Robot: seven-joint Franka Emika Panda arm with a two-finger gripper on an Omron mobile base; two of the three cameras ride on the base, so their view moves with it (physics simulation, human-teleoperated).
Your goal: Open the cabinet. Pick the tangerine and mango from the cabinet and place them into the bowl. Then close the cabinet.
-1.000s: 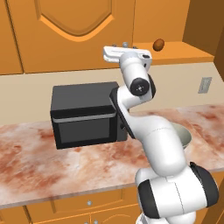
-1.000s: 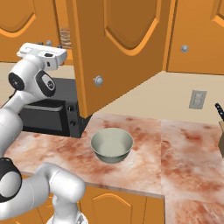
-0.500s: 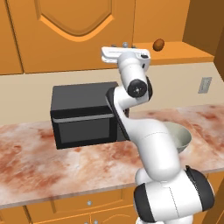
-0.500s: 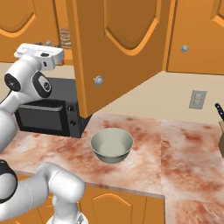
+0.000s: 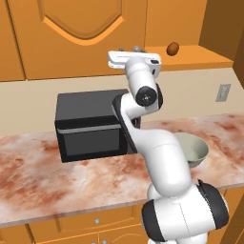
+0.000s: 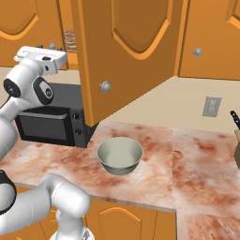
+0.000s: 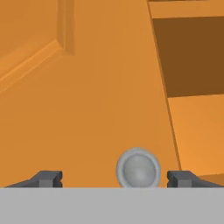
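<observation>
compared with a second ago the white arm's hand sits a little nearer the left door of the large orange wooden wall cabinet (image 5: 90, 33); nothing else has shifted. in the hand view the two-finger gripper (image 7: 114, 178) is spread wide, its dark fingertips (image 7: 47, 177) either side of the door's small round silver knob (image 7: 138, 169), gripping nothing. the right door stands swung open in the right base view. a small reddish-brown fruit (image 5: 173, 48), probably the mango, lies on the open shelf; its colour is hard to judge. the pale grey-green bowl (image 6: 120, 155) rests on the marbled counter (image 6: 197, 159) beside the black microwave (image 5: 90, 125), partly hidden by the arm in the left base view.
</observation>
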